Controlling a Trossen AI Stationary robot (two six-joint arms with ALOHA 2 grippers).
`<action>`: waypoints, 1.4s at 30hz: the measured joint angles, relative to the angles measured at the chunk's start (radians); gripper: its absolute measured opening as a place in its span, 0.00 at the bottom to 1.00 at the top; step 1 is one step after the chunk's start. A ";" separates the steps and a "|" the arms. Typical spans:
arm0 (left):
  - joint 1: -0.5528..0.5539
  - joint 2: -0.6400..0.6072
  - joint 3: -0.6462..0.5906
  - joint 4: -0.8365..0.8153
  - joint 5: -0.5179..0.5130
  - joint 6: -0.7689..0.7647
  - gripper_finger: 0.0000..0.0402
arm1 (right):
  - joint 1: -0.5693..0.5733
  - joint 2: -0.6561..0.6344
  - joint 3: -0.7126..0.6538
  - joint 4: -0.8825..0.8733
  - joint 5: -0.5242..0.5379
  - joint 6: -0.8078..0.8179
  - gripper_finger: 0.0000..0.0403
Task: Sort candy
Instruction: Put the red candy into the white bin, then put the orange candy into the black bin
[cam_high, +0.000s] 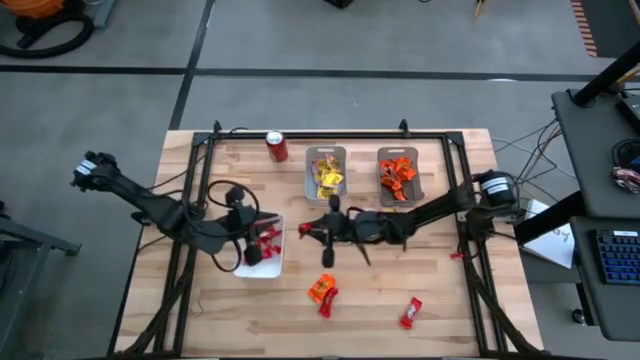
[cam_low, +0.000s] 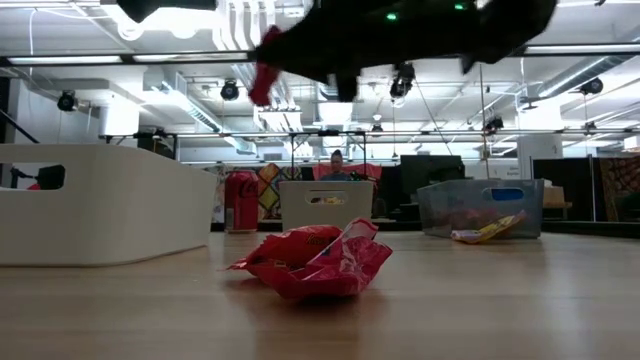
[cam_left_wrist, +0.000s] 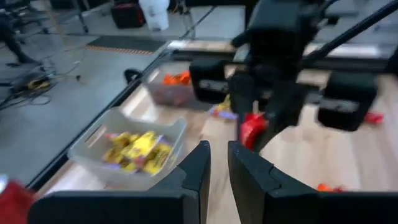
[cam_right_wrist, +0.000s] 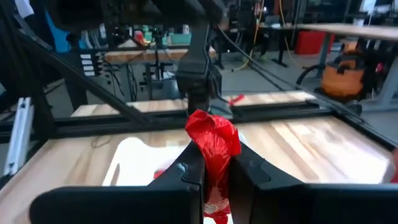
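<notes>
My right gripper hovers at mid-table, just right of the white tray, shut on a red candy packet. That packet also shows in the left wrist view and the low view. The white tray holds red packets. My left gripper is over that tray's left part, its fingers a narrow gap apart with nothing between them. Four more packets lie on the table: an orange one, two red ones and a yellow one. Yellow candy fills one far tray and orange candy another. My right gripper pinches the red packet between its two fingers, which reach roughly level from the table's right side. The packet's crumpled upper end sticks out above the fingertips. It is lifted clear of the table.
A red soda can stands at the far edge, left of the yellow tray. A black frame runs around the table. Bare wood lies along the near edge around three of the loose packets. A person sits far off in the room.
</notes>
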 joint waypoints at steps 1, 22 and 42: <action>-0.003 -0.013 -0.001 -0.033 -0.008 -0.007 0.10 | -0.004 0.021 0.025 0.001 -0.003 -0.011 0.07; -0.009 -0.088 -0.013 -0.212 -0.032 -0.159 0.10 | -0.071 0.346 0.355 -0.013 -0.052 -0.049 0.11; -0.009 -0.062 -0.013 -0.212 -0.032 -0.213 0.10 | -0.081 0.342 0.400 -0.204 -0.060 -0.037 0.32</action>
